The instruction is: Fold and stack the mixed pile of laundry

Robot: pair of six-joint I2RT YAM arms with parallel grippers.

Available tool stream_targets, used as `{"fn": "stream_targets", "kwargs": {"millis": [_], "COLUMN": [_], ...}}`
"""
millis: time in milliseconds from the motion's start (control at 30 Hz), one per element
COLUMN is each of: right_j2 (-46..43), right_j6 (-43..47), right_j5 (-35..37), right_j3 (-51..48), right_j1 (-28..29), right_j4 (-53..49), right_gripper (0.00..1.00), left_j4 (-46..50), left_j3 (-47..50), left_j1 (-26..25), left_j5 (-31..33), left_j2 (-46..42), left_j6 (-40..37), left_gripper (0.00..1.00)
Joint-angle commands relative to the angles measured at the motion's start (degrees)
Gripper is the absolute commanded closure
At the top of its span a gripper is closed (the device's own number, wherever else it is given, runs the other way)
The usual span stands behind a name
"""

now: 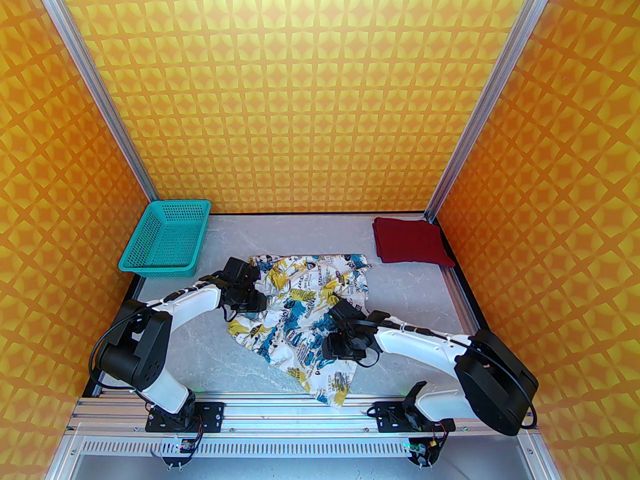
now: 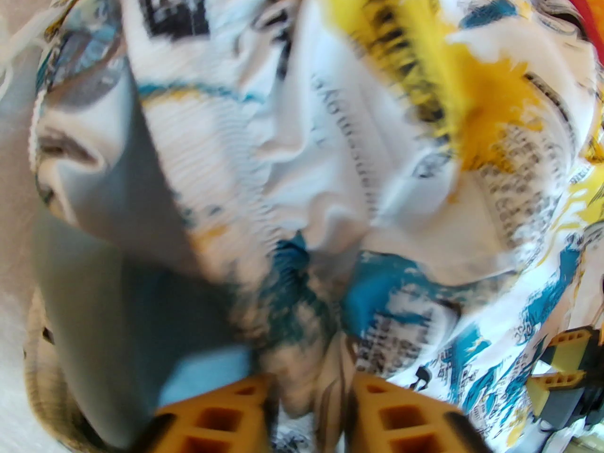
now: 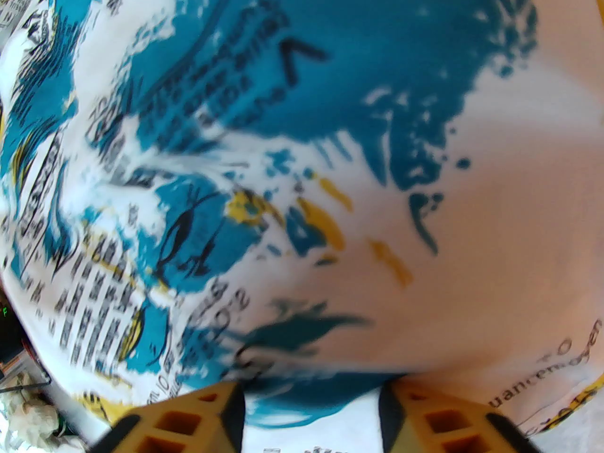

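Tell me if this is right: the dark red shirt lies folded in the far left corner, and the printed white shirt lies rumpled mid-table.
Wrong corner. The top external view shows the dark red shirt folded in the far right corner. The printed white shirt lies rumpled mid-table.

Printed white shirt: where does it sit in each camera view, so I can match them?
Top external: printed shirt spread out, centre of the picture.
Left wrist: crumpled, across the middle.
Right wrist: close up, across almost the whole picture.
Shared landmark: the right hand, at the shirt's right side.
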State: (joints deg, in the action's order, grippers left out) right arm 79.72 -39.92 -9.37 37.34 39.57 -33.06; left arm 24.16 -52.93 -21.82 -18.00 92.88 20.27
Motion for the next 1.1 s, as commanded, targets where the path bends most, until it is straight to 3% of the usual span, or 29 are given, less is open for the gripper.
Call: {"fn": "stream_targets", "kwargs": {"millis": [0, 133, 167, 233, 300, 367, 467, 567, 667, 800, 967, 1067], "right_j2": [0.86, 1.83, 2.14, 1.76, 1.19, 0.06, -3.74, -6.48, -6.69, -7.39, -12.29, -12.66], "right_j6": [1.61, 5.60, 6.51, 8.23, 10.08, 11.32, 11.29, 10.69, 8.32, 1.87, -3.51, -4.38], "right_j5": [8.94, 12.71, 13.32, 15.12, 16.52, 17.46, 16.03, 8.40, 4.02, -0.79, -2.56, -2.24], "right_j3": [-0.07, 4.30, 5.90, 7.70, 9.66, 11.40, 12.28, 10.48, 7.32, 1.10, -5.18, -8.02], "right_j1": [-5.66, -11.43, -12.94, -15.10, -16.98, -17.24, -17.25, -16.98, -12.41, -4.67, -0.56, -0.46], "right_j4": [-2.70, -5.01, -6.04, -7.43, -9.77, -12.59, -15.60, -15.31, -14.00, -9.56, -7.61, -6.92], "right_gripper": [0.67, 0.76, 0.76, 0.76, 0.73, 0.63, 0.57, 0.56, 0.50, 0.43, 0.39, 0.41], "left_j4": [-2.00, -0.43, 1.58, 4.68, 6.73, 7.59, 6.91, 5.65, 5.92, 6.12, 6.51, 4.77], "left_j3": [-0.61, -1.66, -2.52, -3.69, -3.99, -4.01, -3.03, -2.91, -3.76, -2.00, 2.95, 4.72], "left_j1": [0.19, 1.03, 1.14, 1.17, 1.34, 1.32, 1.32, 1.19, -0.46, -2.66, -2.69, -2.64], "left_j5": [-0.30, 2.70, 3.52, 5.38, 7.20, 7.57, 7.48, 4.64, 2.50, 2.27, 3.21, 3.24], "left_j2": [-3.48, -7.28, -7.92, -9.06, -9.73, -9.48, -8.37, -5.33, -1.59, -1.45, -4.29, -3.38], "left_j6": [0.97, 2.16, 1.99, 1.41, 0.92, 0.69, 0.35, -1.24, -2.41, -2.04, -1.90, -0.61], "left_gripper": [0.90, 0.95, 0.87, 0.43, 0.28, 0.22, 0.21, 0.28, 0.28, 0.22, 0.13, 0.23]}}
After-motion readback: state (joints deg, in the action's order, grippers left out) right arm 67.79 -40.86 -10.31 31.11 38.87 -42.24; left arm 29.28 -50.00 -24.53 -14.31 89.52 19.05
